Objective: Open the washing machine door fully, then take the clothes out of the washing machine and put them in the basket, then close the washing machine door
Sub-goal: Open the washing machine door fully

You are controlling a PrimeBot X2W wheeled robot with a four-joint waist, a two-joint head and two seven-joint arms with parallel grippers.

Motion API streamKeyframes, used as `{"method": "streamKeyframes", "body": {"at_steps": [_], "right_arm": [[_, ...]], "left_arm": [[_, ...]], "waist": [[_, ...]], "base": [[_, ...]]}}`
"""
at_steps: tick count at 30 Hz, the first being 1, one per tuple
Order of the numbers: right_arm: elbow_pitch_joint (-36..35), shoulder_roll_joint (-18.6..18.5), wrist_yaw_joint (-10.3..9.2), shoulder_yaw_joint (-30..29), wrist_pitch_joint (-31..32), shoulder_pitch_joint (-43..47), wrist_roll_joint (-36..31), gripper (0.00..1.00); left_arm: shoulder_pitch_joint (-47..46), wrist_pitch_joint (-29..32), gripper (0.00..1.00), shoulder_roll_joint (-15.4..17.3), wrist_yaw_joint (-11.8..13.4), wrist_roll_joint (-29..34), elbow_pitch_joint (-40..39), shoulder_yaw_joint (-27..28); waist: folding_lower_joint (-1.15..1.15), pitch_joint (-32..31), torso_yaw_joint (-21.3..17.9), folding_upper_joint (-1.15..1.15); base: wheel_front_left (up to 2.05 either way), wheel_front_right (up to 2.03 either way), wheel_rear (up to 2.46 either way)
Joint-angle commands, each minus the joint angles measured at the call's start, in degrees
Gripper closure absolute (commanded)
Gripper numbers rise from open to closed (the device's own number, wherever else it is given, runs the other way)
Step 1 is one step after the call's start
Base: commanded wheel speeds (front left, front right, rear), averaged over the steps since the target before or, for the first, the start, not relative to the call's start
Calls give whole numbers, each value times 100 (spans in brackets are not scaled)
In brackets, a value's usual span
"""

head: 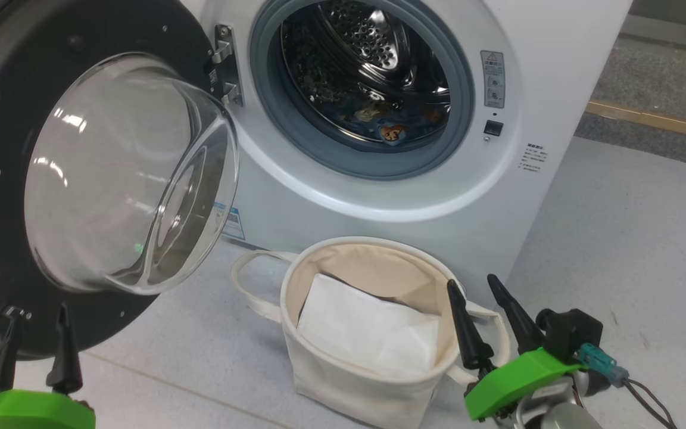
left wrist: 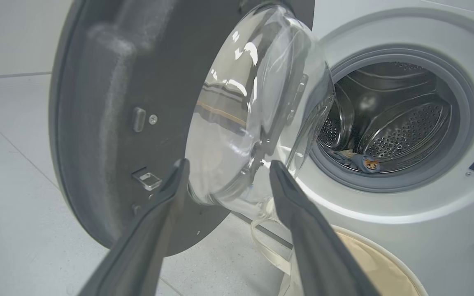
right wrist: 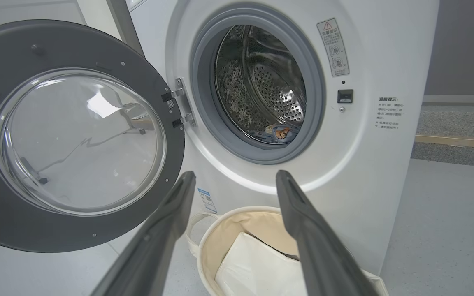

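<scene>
Black and glossy, the wide rim of the washing machine door stands swung out to the left of the washing machine. It hangs on a metal hinge at the left edge of the opening, with its clear glass bowl bulging towards the head camera. Behind the grey rubber ring the perforated steel drum is open to view. The clothes lie at its bottom near the front lip: a small heap of light blue fabric with orange-brown figures. On the grey floor, just in front of the machine and below the opening, sits the basket, a cream canvas tub with loop handles. A flat white sheet lies inside it. The left gripper is at the lower edge of the door rim, its dark fingers parted and grasping nothing; whether the tips touch the rim cannot be told. The right gripper is beside the basket's right handle, its fingers likewise spread apart and empty, pointing up towards the machine's front.
</scene>
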Motion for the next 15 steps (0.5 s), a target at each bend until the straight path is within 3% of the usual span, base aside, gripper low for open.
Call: {"method": "streamKeyframes", "body": {"at_steps": [1,8,15], "right_arm": [[-161,27,7,94,-66,-224,27,0],[-127,60,7,144,-108,-281,45,0],[-177,79,7,159,-84,-343,-48,0]], "left_arm": [[-277,10,0,154,36,58,-252,220],[49,209,0,23,85,18,-952,30],[223,366,0,-52,-106,-236,-1256,-80]], "waist": [[0,1,6,0],[0,2,-159,0],[0,74,-642,0]], "base": [[0,0,0],[0,0,0],[0,0,0]]}}
